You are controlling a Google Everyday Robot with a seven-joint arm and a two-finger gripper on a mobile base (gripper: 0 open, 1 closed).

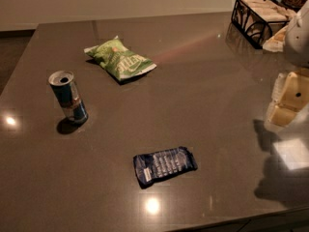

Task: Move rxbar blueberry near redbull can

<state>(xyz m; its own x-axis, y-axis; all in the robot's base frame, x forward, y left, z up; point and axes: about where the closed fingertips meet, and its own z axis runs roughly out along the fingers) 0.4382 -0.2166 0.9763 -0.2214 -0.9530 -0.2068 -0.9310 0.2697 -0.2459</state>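
At the right edge, my gripper (287,100): pale cream, hanging above the table, with part of it cut off by the frame.
Gripper state: I cannot tell whether it is spread apart or closed together. Neither the snack bar nor the drink can is in it.
Gripper position relative to task items: well apart from the snack bar, and farther still from the drink can on the opposite side of the table.
My arm (300,33): white casing above the gripper, cut off by the right edge.
Snack bar (165,166): dark navy wrapper with pale lettering and crimped ends. It lies flat on the table in the near middle, long side running left to right with the right end angled slightly away. It touches no other item.
Drink can (68,98): blue and silver, standing upright on the left part of the table, silver top visible. It is well apart from the snack bar, which lies to its right and nearer the front edge.
Chip bag (119,59): green, lying flat beyond the can and to its right, apart from both can and bar.
Wire basket (244,19): black, at the far right corner, holding pale items I cannot identify.
Table (207,76): dark brown, glossy, showing bright light reflections.
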